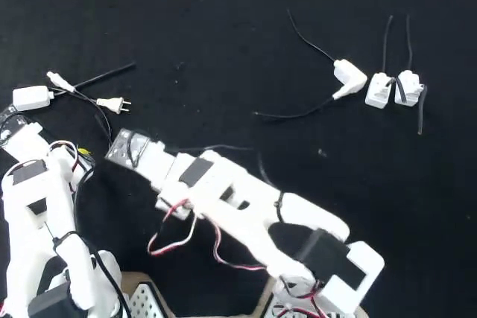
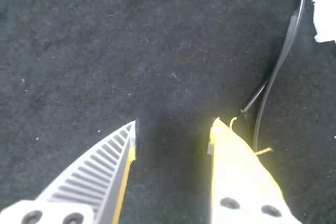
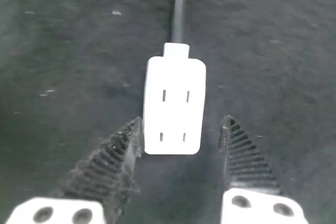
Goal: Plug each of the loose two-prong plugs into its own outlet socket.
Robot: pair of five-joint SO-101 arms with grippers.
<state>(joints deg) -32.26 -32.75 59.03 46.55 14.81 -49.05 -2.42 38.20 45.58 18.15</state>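
Right gripper is partly open. The white outlet socket lies slots-up on the black cloth, its near end right between the fingertips and its cord running straight away. Left gripper is open too, gripping nothing, with a black cable just beside its yellow finger. A loose two-prong plug lies on the cloth.

Black table: white block, two-prong plug left; angled plug, paired blocks right.
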